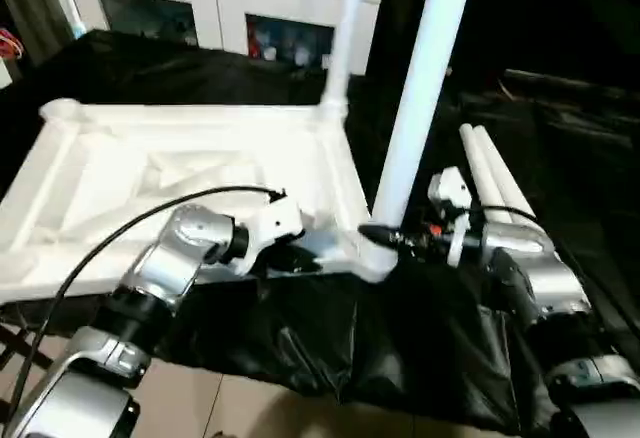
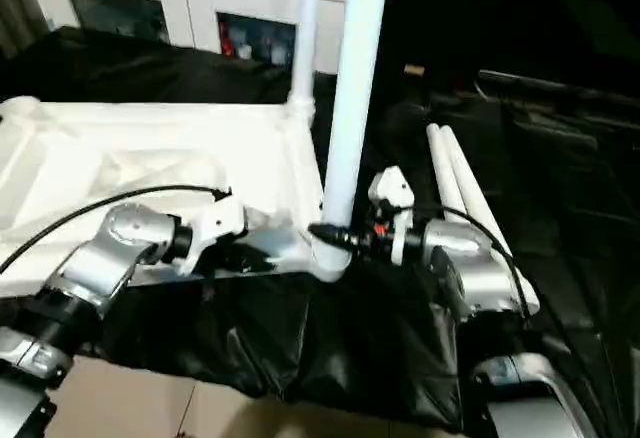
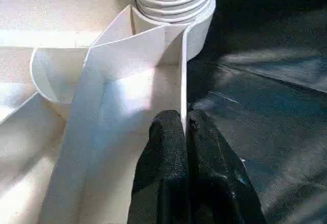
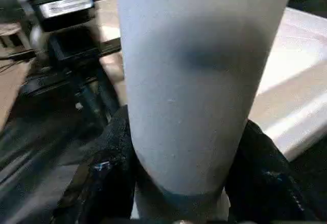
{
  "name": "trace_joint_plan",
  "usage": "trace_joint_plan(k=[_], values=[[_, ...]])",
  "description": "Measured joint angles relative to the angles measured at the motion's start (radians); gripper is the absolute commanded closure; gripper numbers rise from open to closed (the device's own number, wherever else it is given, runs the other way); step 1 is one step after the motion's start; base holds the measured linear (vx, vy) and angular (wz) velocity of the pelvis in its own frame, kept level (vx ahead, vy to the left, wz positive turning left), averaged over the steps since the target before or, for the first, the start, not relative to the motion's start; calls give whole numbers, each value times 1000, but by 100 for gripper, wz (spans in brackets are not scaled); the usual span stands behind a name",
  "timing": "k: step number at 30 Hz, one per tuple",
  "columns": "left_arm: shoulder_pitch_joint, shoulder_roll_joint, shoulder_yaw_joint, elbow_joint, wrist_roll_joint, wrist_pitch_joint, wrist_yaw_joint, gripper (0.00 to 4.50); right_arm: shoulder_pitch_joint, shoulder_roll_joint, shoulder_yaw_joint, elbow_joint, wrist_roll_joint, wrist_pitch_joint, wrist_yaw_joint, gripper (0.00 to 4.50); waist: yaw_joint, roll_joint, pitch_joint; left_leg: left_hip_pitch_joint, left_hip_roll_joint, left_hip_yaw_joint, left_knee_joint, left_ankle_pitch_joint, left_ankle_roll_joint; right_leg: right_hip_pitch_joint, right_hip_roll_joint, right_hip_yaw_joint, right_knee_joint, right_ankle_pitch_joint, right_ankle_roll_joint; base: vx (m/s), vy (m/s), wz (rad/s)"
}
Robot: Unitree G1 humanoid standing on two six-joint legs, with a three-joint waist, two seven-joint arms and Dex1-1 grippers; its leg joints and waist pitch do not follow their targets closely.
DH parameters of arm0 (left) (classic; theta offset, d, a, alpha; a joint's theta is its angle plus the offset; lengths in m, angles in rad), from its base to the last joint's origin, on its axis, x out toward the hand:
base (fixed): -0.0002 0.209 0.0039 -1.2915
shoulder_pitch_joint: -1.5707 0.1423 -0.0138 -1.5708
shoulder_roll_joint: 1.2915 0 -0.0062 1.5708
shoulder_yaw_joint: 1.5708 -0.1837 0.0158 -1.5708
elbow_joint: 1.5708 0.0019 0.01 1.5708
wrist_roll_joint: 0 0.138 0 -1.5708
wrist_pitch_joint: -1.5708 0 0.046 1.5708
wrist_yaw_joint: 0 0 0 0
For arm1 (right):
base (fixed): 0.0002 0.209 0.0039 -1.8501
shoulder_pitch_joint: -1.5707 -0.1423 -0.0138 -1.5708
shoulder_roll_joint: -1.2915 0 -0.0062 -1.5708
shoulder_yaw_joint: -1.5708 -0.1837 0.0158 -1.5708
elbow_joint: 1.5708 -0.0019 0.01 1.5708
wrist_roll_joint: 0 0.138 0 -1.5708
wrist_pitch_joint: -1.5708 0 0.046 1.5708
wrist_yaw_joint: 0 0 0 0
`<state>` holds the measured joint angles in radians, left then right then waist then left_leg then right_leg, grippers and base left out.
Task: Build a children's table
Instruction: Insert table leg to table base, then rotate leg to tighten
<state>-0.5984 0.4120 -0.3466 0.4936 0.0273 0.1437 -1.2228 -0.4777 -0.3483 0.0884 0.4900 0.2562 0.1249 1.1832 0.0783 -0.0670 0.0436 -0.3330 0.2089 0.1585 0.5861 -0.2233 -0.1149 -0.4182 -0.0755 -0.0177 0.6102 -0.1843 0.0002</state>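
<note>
The children's table (image 1: 200,173) lies upside down on the black-covered surface (image 1: 330,333). Left gripper (image 3: 184,124) pinches its rim, jaws closed; right gripper (image 1: 372,233) apparently clasps the near-corner leg (image 1: 420,88) (standing upright).

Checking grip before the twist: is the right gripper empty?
No. In the right wrist view the right gripper has its black fingers on both sides of the white leg.

white cabinet (image 1: 220,3), black sheet (image 1: 330,338)
</note>
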Motion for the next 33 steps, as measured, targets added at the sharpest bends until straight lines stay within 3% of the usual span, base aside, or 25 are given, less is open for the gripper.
trace_joint_plan(k=[4,12,19,27,33], values=[[-6,-1,0,24,-1,-25,-12,450,15,-6,1,-26,6,20,6,263,9,0,0,1,0,1,0,0,-1,0,0,0,1,0,0,0,0,0],[-23,-8,-2,71,1,-62,-19,450,47,12,-23,-60,21,41,-33,263,12,2,0,1,0,1,0,-2,-5,1,0,0,3,0,0,0,0,0],[-25,-14,1,79,1,-66,-5,450,122,45,-63,-127,96,74,-68,263,10,10,1,1,0,0,1,-2,-6,1,-1,0,3,0,0,0,0,0],[-29,-22,2,95,5,-83,1,450,184,49,-71,-209,107,82,-98,263,11,17,3,1,0,0,1,-2,-6,2,-1,0,3,1,0,0,0,0],[-36,-22,5,110,5,-87,3,450,166,83,-82,-186,96,60,-188,263,9,20,4,1,0,0,1,-2,-6,2,-1,1,3,2,0,0,0,0]])
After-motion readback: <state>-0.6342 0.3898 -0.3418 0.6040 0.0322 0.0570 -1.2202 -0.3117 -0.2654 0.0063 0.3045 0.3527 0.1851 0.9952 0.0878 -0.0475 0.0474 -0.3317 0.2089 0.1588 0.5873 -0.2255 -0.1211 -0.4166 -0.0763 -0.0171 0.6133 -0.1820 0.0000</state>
